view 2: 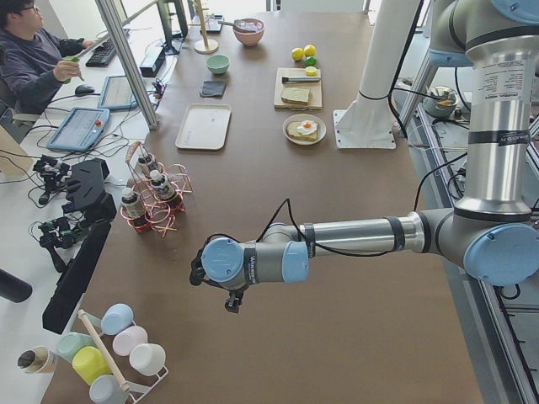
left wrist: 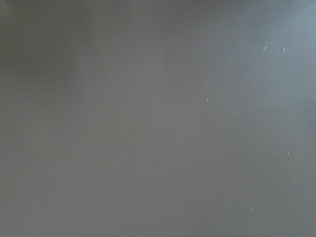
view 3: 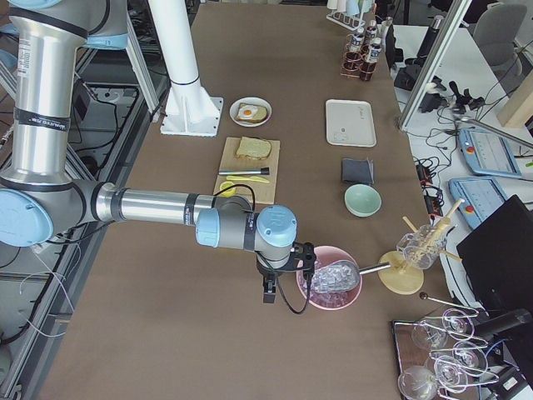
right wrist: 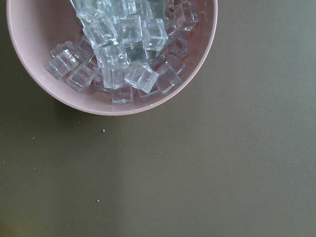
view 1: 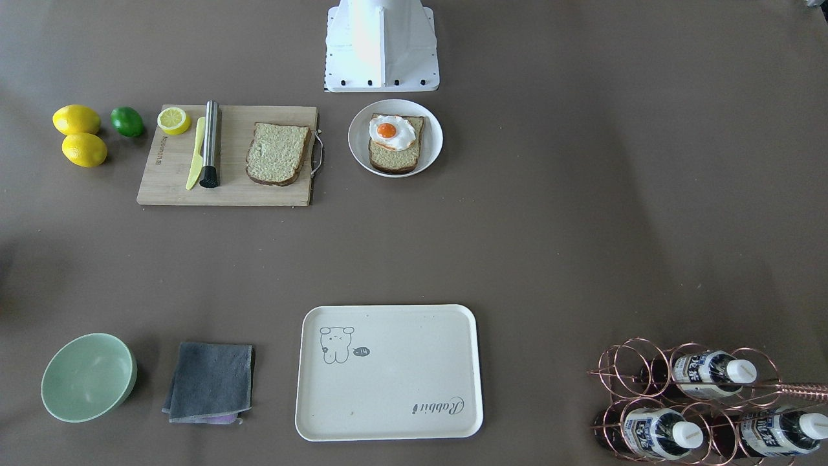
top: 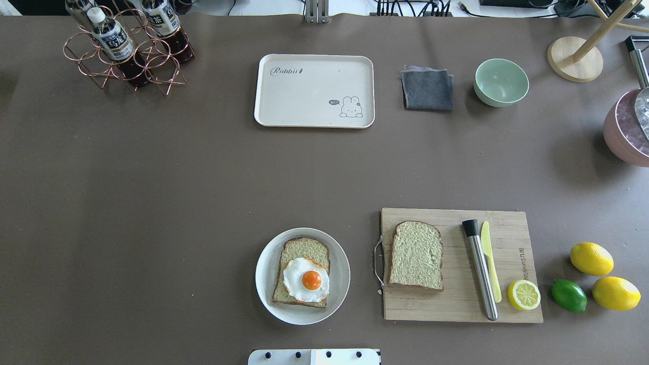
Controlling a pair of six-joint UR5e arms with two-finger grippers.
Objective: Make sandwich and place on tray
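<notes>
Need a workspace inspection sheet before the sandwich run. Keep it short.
Surface: brown table cover, a few specks.
Job's things: bread slice with fried egg on white plate; second bread slice on cutting board; tray holds no food.
Clutter: two lemons, lime, lemon half, yellow knife, steel rod, grey cloth, green bowl, bottle rack, pink ice bowl.
Pincers: left pincer over bare table; right pincer beside the ice bowl; both open.
Cables: black cable looped at each wrist.
Surroundings: seated operator, cup rack, glassware.
</notes>
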